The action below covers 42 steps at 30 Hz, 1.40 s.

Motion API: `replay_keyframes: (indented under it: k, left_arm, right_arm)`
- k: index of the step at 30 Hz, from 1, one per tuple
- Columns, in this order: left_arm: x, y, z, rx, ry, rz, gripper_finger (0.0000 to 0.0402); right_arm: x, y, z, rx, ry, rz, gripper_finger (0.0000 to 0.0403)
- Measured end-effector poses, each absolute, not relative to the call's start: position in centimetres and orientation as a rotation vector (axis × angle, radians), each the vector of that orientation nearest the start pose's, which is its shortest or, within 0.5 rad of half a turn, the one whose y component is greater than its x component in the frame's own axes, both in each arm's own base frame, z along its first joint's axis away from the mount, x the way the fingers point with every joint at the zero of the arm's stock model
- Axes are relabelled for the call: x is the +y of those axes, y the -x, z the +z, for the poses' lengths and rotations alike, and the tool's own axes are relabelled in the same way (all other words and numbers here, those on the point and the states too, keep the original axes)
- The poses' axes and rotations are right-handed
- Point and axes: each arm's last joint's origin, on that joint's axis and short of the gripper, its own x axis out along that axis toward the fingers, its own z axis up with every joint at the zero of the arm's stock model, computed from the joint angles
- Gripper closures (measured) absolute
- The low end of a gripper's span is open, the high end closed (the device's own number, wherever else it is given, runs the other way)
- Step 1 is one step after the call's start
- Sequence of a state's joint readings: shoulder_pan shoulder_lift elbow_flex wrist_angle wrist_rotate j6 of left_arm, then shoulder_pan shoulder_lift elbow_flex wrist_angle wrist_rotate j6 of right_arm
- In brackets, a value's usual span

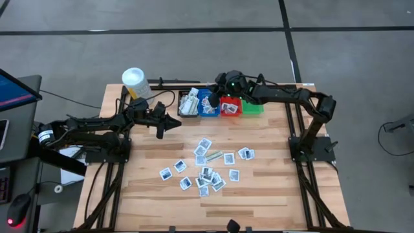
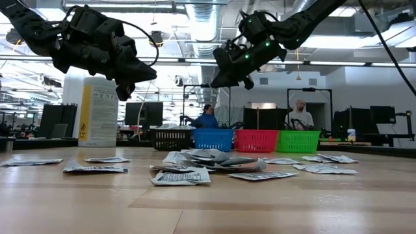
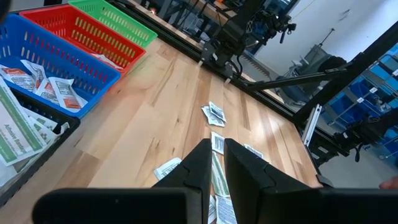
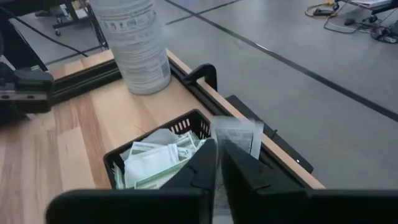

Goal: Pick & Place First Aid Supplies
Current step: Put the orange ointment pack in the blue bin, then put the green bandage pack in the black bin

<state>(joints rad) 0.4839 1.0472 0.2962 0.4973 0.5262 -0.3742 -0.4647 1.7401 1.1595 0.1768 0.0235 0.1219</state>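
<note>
Many small pale packets, the first aid supplies (image 1: 207, 171), lie scattered on the wooden table's middle. More packets lie in the black bin (image 4: 155, 155) and the blue bin (image 3: 43, 81). My right gripper (image 4: 217, 149) hangs above the blue bin's far rim, shut on one white packet (image 4: 239, 134). In the high view it (image 1: 212, 100) is over the row of bins. My left gripper (image 1: 169, 123) waits in the air to the left of the bins, shut with nothing in it (image 3: 214, 162). My right gripper pinches the white packet by its lower edge (image 4: 227, 146) between its two fingers. The packet stands up past the fingertips, lifted clear above the blue bin's far rim. Which way the fingers lie across it cannot be told.
Four bins stand in a row at the far edge: black (image 1: 189, 103), blue (image 1: 208, 103), red (image 1: 230, 107), green (image 1: 252, 107). A white tub with a yellow label (image 1: 134, 81) stands at the far left. Bare wood lies along the near edge. People show in the room behind (image 2: 207, 117).
</note>
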Motion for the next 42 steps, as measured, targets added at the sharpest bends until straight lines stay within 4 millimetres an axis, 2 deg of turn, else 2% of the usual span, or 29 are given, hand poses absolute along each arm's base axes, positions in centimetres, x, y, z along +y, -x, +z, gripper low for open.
replay_keyframes:
  k: [9,18,22,32,37,42]
  left_arm:
    - [7.9,-18.2,18.5,0.229,0.495,0.000,0.0358]
    - [7.9,-18.2,18.5,0.230,0.497,-0.002,0.0358]
    - [7.9,-18.2,18.5,0.232,0.500,-0.002,0.0358]
    - [7.9,-18.2,18.5,0.232,0.500,0.000,0.0358]
    - [7.9,-18.2,18.5,0.231,0.496,0.007,0.0358]
    - [7.9,-18.2,18.5,0.230,0.493,0.009,0.0358]
  right_arm:
    - [-17.1,-35.2,24.1,0.370,-0.205,-0.493,0.0309]
    - [-16.3,-35.1,23.3,0.480,-0.186,-0.471,0.0301]
    - [-14.2,-35.4,22.4,0.604,-0.088,-0.346,0.0301]
    - [-7.0,-35.2,20.2,0.939,0.044,-0.046,0.0301]
    - [-4.2,-34.9,19.2,1.001,0.075,0.037,0.0301]
    - [-2.8,-35.2,19.3,0.982,0.094,0.072,0.0301]
